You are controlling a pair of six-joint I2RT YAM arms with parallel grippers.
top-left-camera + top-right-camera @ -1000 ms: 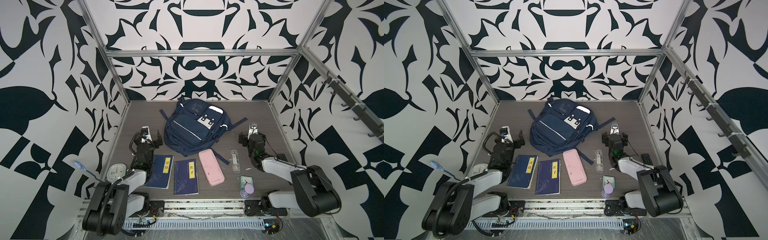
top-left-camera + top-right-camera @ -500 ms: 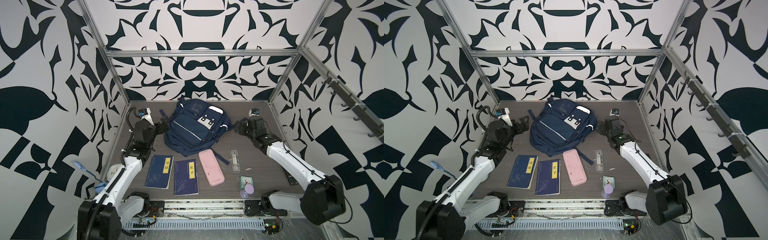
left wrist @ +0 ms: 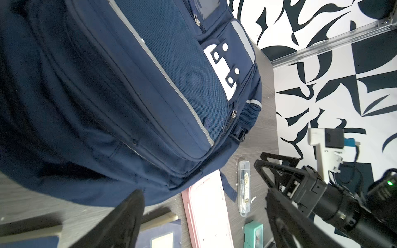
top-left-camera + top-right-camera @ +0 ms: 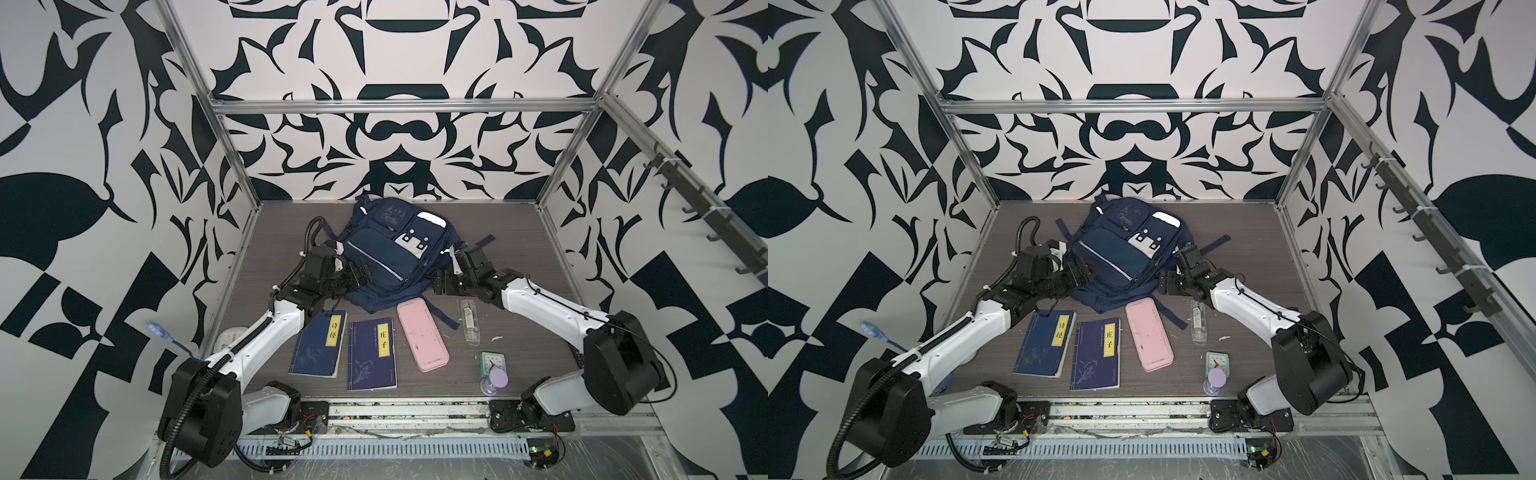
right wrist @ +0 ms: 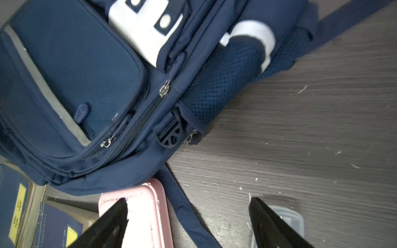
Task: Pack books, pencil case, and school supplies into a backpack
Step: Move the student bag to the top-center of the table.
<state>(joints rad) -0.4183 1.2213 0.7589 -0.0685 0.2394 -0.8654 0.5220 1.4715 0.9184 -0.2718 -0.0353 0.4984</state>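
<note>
Mint-green clock [image 4: 493, 360], purple hourglass [image 4: 497, 380] (just beside), grey table [image 4: 519, 249]

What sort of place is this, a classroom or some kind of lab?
Probably a robot test booth: a left arm and right arm mounted by a table, bold patterned walls on a metal frame, and a backpack laid out for packing.

backpack [image 4: 382, 257]: matt woven cloth | pencil case [image 4: 422, 334]: smooth plastic | table [image 4: 282, 232]: wood-grain
</note>
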